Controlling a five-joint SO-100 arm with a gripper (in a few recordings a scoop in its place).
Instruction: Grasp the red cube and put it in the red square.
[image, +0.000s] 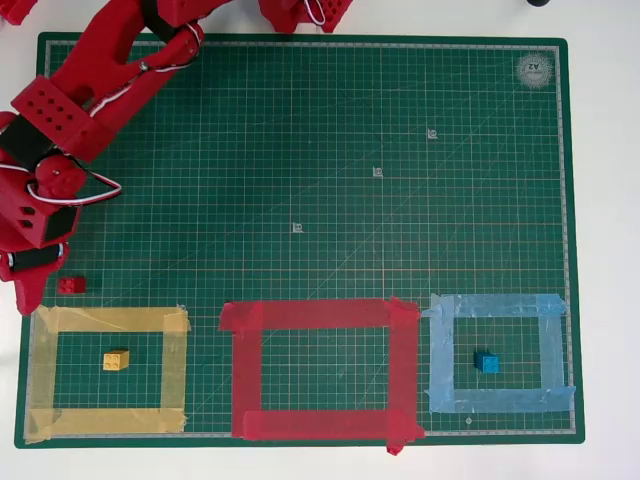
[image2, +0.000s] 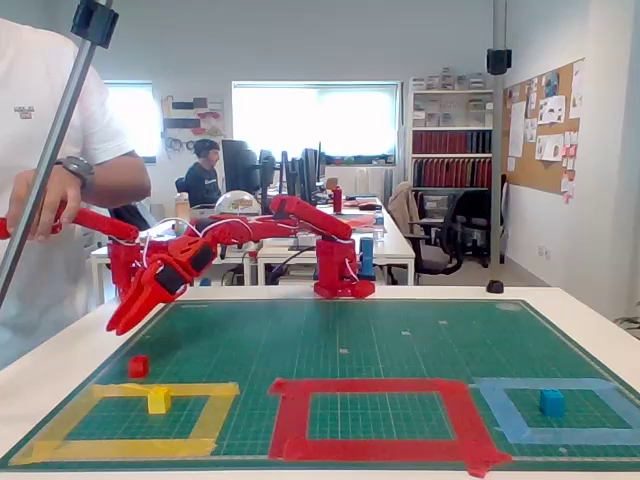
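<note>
The red cube (image: 72, 285) (image2: 138, 366) lies on the green mat just above the top left corner of the yellow tape frame. My gripper (image: 29, 300) (image2: 118, 325) hangs above the mat's left edge, a little left of the cube and clear of it. Its fingers are part open with nothing between them. The red square (image: 320, 315) (image2: 375, 387), a wide red tape frame, sits at the middle of the mat's near edge, with only green mat inside it.
A yellow tape frame (image: 110, 320) holds a yellow cube (image: 116, 360) (image2: 158, 400). A light-blue frame (image: 495, 305) at the right holds a blue cube (image: 487, 363) (image2: 551, 402). The arm's base (image2: 338, 270) stands at the mat's far edge. A person (image2: 40, 150) stands at the left.
</note>
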